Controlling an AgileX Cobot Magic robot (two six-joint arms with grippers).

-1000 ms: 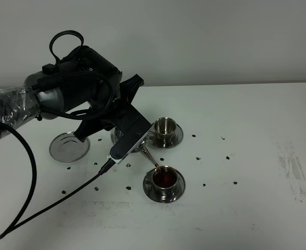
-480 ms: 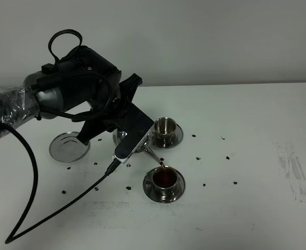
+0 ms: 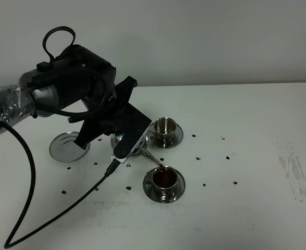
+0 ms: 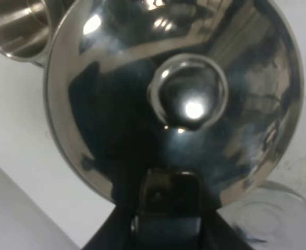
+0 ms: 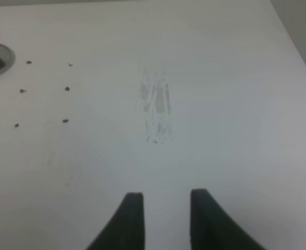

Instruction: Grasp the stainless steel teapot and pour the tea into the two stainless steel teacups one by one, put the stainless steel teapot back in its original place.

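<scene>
Now the left claw (image 3: pixel 127 140) is closed on the stainless steel teapot (image 4: pixel 173 99) and holds it tilted above the tabletop (image 3: pixel 246 156), left of the frame's centre. The spout tip is at the rim of the nearer teacup (image 3: pixel 164 179), which contains dark tea. The farther teacup (image 3: pixel 166 126) stands just above it in the frame. The coaster disc (image 3: pixel 68 147) lies bare at the left. The right claw (image 5: pixel 166 194) has its fingers apart and grips nothing.

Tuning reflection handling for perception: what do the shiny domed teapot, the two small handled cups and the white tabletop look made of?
Shiny domed teapot: polished metal, likely stainless steel; mirror reflections across lid. Near cup and far cup: same bright metal, glinting rims. White tabletop: matte, material unclear; no glare, scuffed patch.
</scene>
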